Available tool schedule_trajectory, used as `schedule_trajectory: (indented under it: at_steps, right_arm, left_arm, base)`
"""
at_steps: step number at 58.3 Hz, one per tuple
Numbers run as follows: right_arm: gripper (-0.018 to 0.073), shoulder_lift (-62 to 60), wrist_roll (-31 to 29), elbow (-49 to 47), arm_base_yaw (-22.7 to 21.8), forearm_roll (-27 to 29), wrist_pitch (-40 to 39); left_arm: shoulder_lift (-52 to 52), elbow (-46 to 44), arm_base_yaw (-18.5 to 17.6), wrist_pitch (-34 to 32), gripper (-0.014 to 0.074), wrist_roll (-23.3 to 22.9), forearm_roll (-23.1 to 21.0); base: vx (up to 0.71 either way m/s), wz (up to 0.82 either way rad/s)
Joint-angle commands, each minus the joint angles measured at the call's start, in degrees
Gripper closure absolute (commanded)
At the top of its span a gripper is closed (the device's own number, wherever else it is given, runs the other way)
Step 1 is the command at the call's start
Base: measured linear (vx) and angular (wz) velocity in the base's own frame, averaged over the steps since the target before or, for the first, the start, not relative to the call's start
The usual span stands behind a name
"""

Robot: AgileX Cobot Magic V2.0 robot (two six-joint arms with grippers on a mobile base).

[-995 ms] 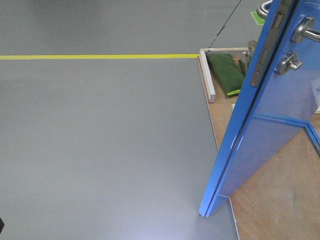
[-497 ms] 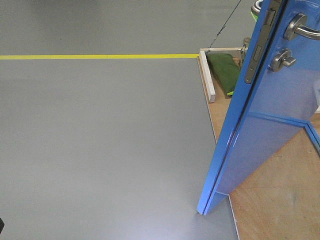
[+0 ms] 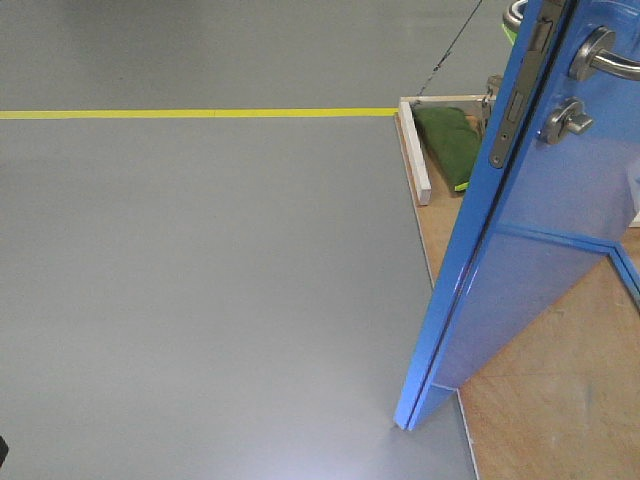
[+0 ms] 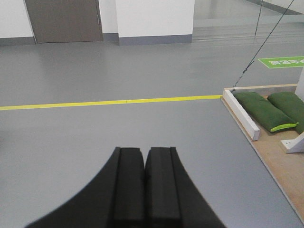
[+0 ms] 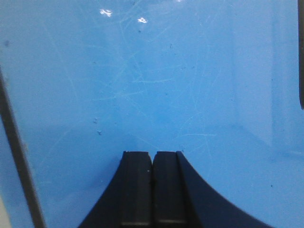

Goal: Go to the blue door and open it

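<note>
Front view: blue door (image 3: 540, 250) fills the right side of the scene and stands swung open, its narrow edge turned toward the cam. Its near bottom corner hangs over the grey floor (image 3: 200, 300), just left of the wooden platform (image 3: 550, 400) edge. Silver lever handle (image 3: 600, 55) sits at the top right of the door face, w/ the round thumb-turn (image 3: 562, 120) just below it. Metal latch plate (image 3: 510, 115) runs along the door edge. A second lever end shows past the door's far side at the top of frame.

Behind the door, on the far left corner of the platform: green sandbag (image 3: 445, 145) lying beside a white batten (image 3: 412, 150). Yellow floor line (image 3: 200, 113) runs left to right across the far floor and ends at the platform corner.

Left wrist view: left gripper (image 4: 144, 156) clenched, pads flat against each other, nothing between them. It points out over open floor, well apart from the door. Ahead and right: two sandbags, a thin dark cable (image 4: 261, 45) rising from the platform corner, and a green floor marking (image 4: 283, 61) farther off. Far wall is white w/ a brown door (image 4: 64, 21) at left.

Right wrist view: right gripper (image 5: 152, 159) also clenched, empty, pads together. It faces the door's scratched blue surface (image 5: 142, 71) at close range. Contact w/ the panel: cannot tell.
</note>
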Motion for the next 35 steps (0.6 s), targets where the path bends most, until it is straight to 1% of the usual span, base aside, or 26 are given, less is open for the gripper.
schedule_trajectory:
  at_steps: [1, 35]
  right_arm:
    - [0.0547, -1.39, -0.30, -1.89, 0.20, -0.40, -4.17]
    - [0.0547, -1.39, -0.30, -1.89, 0.20, -0.40, -4.17]
  left_arm:
    - [-0.67, -1.52, -0.02, -4.76, 0.0524, -0.05, -0.34]
    - [-0.67, -1.52, -0.02, -4.76, 0.0524, -0.05, -0.34]
  base:
    - [0.00, 0.00]
    - [0.00, 0.01]
